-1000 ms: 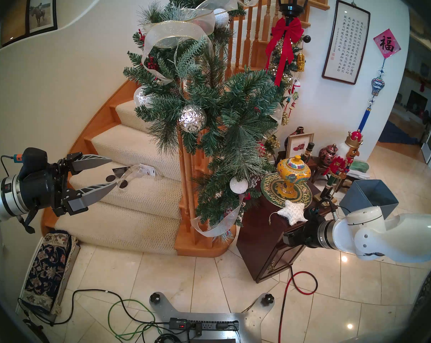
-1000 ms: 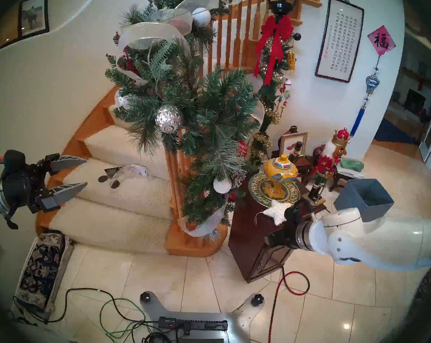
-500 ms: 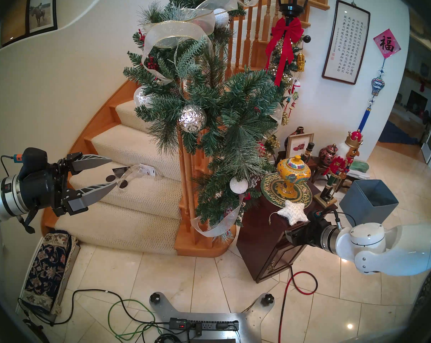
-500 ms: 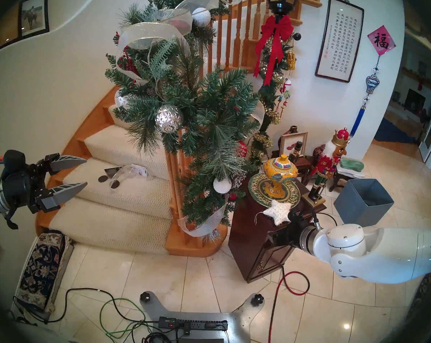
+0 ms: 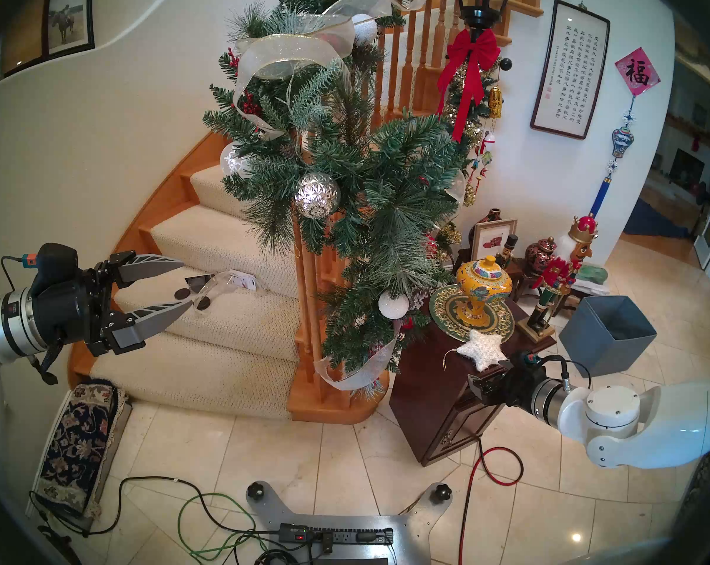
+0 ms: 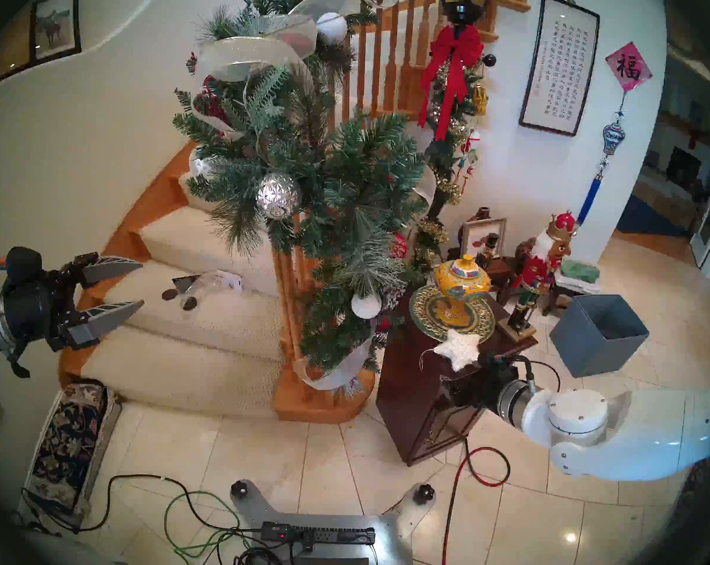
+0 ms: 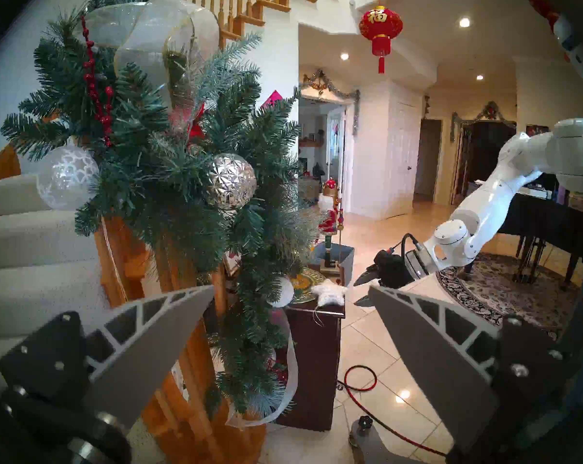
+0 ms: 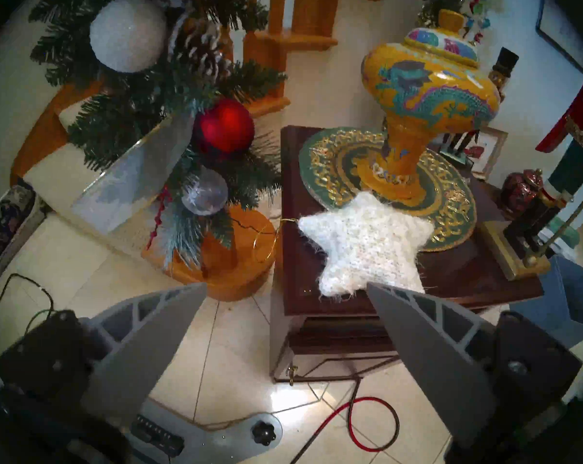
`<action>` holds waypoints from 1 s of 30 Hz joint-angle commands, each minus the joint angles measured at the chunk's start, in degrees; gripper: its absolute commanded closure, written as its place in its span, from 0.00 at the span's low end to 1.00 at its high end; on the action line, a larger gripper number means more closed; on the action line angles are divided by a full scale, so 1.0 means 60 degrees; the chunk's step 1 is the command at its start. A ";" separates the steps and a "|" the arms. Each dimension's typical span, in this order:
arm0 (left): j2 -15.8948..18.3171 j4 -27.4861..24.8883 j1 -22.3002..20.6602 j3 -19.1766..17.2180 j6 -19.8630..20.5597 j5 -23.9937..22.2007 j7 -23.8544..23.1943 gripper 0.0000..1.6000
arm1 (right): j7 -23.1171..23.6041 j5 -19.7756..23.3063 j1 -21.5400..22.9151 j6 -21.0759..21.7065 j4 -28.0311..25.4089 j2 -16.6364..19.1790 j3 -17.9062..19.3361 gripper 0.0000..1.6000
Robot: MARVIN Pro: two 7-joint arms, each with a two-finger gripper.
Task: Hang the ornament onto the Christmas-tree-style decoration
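The ornament, a fuzzy white star (image 8: 363,245) (image 5: 479,348), lies on a dark wooden cabinet (image 5: 426,397). One of its points rests on a green plate, and its gold string loop (image 8: 266,239) hangs over the cabinet's left edge. My right gripper (image 8: 286,286) (image 7: 358,291) is open at the cabinet's front edge, its right fingertip just short of the star and nothing between the fingers. The Christmas-tree-style decoration, a green pine garland (image 5: 345,177) (image 7: 169,172) with ribbon and balls, runs down the stair rail to the left of the cabinet. My left gripper (image 5: 187,283) (image 7: 292,287) hangs open over the stairs, well clear of the garland.
A yellow vase (image 8: 427,85) on the green plate (image 8: 451,225) stands right behind the star, and nutcracker figures (image 5: 557,274) stand beside it. A grey open box (image 5: 606,336) sits on the floor to the right. A red cable (image 5: 504,466) loops at the cabinet's foot.
My right gripper has turned somewhat but stayed at nearly the same spot by the star. The star and my left arm have not moved.
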 commanded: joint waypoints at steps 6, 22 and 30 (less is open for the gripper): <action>-0.0030 -0.0027 -0.0003 -0.0010 -0.0003 -0.0017 0.0001 0.00 | 0.0183 0.0247 0.0906 -0.0705 -0.0035 -0.0011 -0.0755 0.00; -0.0033 -0.0028 -0.0004 -0.0011 -0.0002 -0.0016 0.0001 0.00 | 0.0839 0.1231 0.1672 0.0077 0.0197 -0.0011 -0.0972 0.00; -0.0034 -0.0029 -0.0005 -0.0011 -0.0001 -0.0016 0.0001 0.00 | 0.0964 0.1770 0.1685 0.0459 0.0321 -0.0407 -0.0786 0.00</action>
